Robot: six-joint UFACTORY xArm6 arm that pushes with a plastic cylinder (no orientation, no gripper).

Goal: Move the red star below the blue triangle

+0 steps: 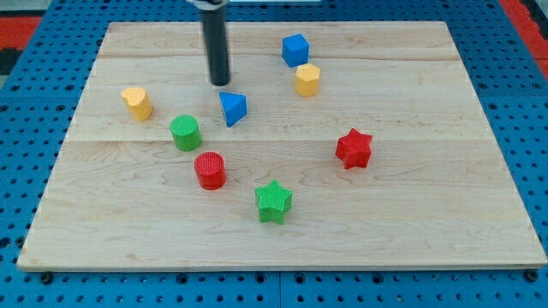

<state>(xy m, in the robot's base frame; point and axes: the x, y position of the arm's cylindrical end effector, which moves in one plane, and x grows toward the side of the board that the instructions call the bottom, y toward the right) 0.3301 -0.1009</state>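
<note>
The red star (353, 148) lies on the wooden board (411, 231), right of centre. The blue triangle (232, 108) lies left of centre in the upper half, well to the left of the star and a little higher. My tip (221, 83) stands just above the blue triangle, slightly to its left, with a small gap to it. The tip is far from the red star.
A blue cube (294, 50) and a yellow hexagonal block (307, 79) sit at the upper middle. A yellow block (136, 102) is at the left, a green cylinder (185, 133) and a red cylinder (210, 169) below the triangle, a green star (273, 202) at the lower middle.
</note>
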